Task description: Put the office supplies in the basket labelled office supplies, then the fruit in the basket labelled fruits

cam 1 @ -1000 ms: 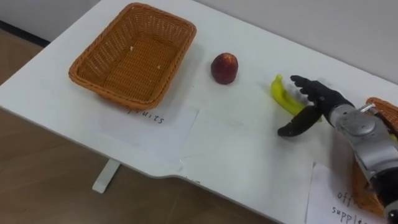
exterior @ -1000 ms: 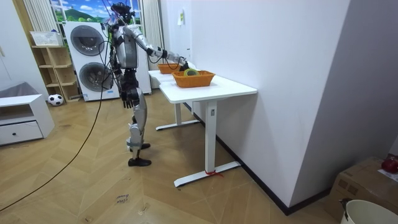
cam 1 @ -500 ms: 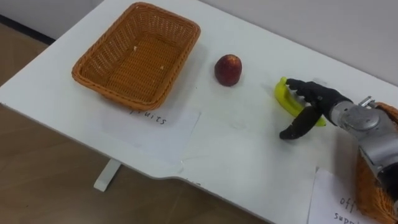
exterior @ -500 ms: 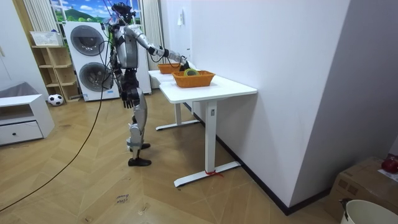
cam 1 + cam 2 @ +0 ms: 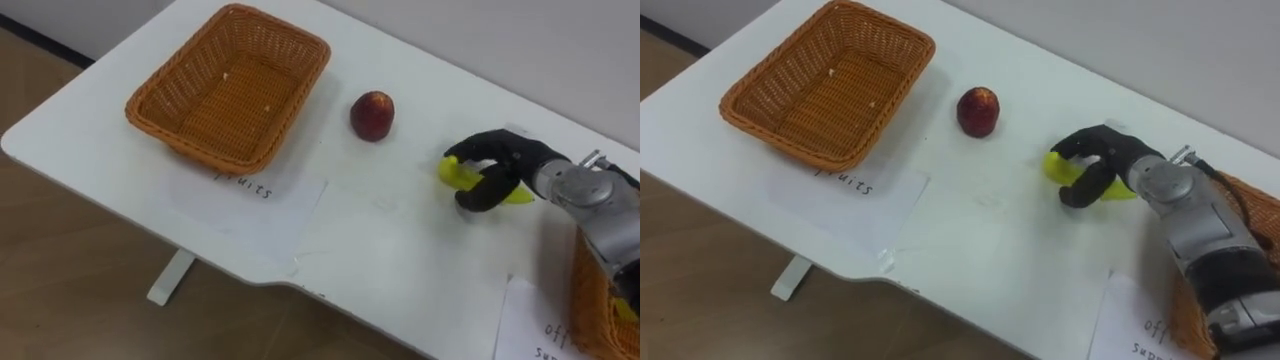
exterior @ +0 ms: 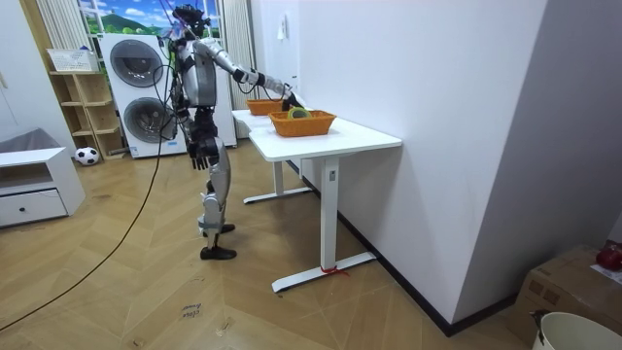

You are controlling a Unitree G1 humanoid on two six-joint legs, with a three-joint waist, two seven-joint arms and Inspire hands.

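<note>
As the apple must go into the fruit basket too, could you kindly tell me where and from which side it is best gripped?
Grip the apple round its widest middle, coming down from above: it is round and stands free, with bare table all about it. The right hand is closing round the banana, so it is not free for this yet.

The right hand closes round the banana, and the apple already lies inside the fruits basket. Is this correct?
Not quite. The apple lies on the white table, beside the fruits basket and not inside it; the left eye view shows this. The right hand does close round the banana.
</note>
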